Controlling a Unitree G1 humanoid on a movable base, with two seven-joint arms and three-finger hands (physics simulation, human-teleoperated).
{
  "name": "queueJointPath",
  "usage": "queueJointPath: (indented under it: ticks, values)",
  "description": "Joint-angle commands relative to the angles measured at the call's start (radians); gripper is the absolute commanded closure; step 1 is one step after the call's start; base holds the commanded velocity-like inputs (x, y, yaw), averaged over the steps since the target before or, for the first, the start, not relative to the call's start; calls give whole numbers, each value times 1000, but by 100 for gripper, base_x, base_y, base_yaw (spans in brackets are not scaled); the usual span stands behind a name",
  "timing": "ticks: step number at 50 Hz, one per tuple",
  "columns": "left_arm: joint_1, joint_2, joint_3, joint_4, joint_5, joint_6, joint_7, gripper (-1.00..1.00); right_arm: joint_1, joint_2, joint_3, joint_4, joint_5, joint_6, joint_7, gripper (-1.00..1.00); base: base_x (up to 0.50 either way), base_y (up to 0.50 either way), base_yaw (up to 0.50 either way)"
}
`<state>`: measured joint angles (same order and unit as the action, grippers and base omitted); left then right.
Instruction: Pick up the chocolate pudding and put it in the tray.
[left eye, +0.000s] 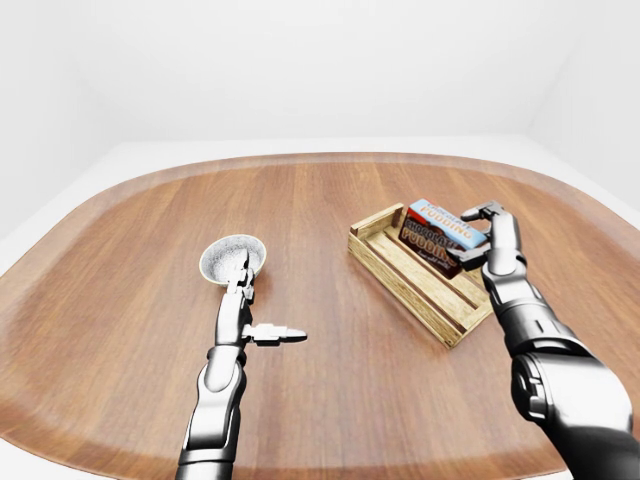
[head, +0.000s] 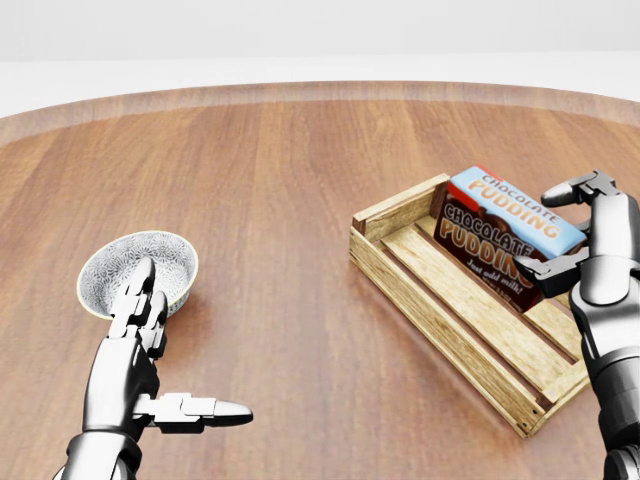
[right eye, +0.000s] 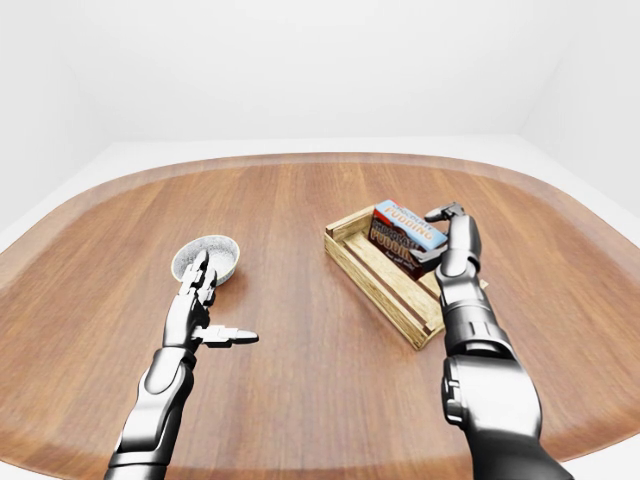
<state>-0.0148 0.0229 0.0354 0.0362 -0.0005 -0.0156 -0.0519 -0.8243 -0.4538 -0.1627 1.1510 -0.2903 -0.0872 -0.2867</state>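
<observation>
The chocolate pudding box (head: 505, 240), blue on top and brown on its side, hangs tilted over the upper right part of the wooden slatted tray (head: 430, 322) in the head view. My right hand (head: 556, 228) is shut on the box from its right end, fingers above and thumb below. Whether the box touches the tray's slats I cannot tell. At the lower left my left hand (head: 190, 345) stands open over the table, holding nothing, its fingertips in front of a patterned bowl (head: 138, 270).
The round wooden table (head: 290, 180) spreads under everything, and its rim curves across the top of the head view. In the left-eye view the tray (left eye: 405, 280) lies at an angle right of centre. White floor and walls lie beyond the table.
</observation>
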Motion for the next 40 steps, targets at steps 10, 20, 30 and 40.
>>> queueJointPath:
  ticks: [10, 20, 30, 40]
  values:
    - [0, 0, 0, -3, -4, 5, -2, -100, -64, -4, 24, 120, -47, 0, -86, 100, 0, 0, 0]
    - [2, 0, 0, -5, -3, 4, -5, -100, -74, 3, 18, 135, -59, 0, -104, 100, 0, 0, 0]
    - [2, 0, 1, -7, -3, 6, -5, -100, -70, 17, 19, 148, -74, 0, -125, 100, 0, 0, 0]
    - [-6, 0, 4, 6, -6, 3, -3, -100, -71, 26, 17, 160, -88, 0, -154, 100, 0, 0, 0]
